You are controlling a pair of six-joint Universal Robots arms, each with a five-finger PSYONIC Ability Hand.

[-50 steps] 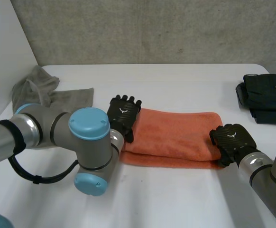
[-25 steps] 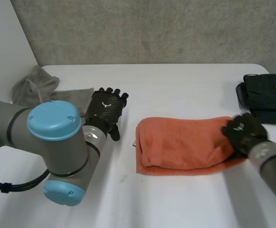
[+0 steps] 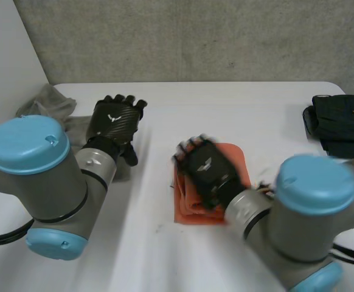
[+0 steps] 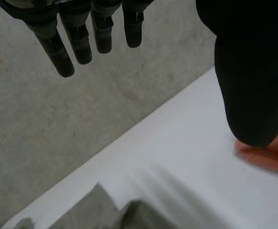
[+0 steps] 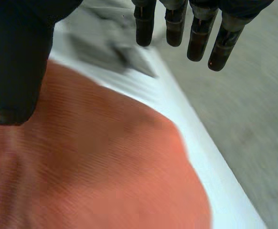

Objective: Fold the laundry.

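Observation:
An orange towel (image 3: 240, 159) lies folded into a small thick bundle at the middle of the white table (image 3: 238, 106). My right hand (image 3: 205, 171) hovers over its left part, palm down. In the right wrist view its fingers (image 5: 175, 25) are straight and spread from the thumb, with the orange towel (image 5: 105, 167) under the palm and nothing pinched. My left hand (image 3: 114, 123) is raised to the left of the towel, close to a crumpled grey cloth (image 3: 48, 101). Its fingers (image 4: 77, 40) are straight and hold nothing.
A pile of dark folded clothes (image 3: 341, 125) sits at the table's right edge. The grey cloth (image 4: 103, 210) lies below my left hand, with a corner of the orange towel (image 4: 272, 156) beyond the thumb. A concrete wall stands behind the table.
My right hand carried the towel's right end over to the left, halving its length, and its fingers have straightened. My left hand drew off the towel, leftward to the grey cloth.

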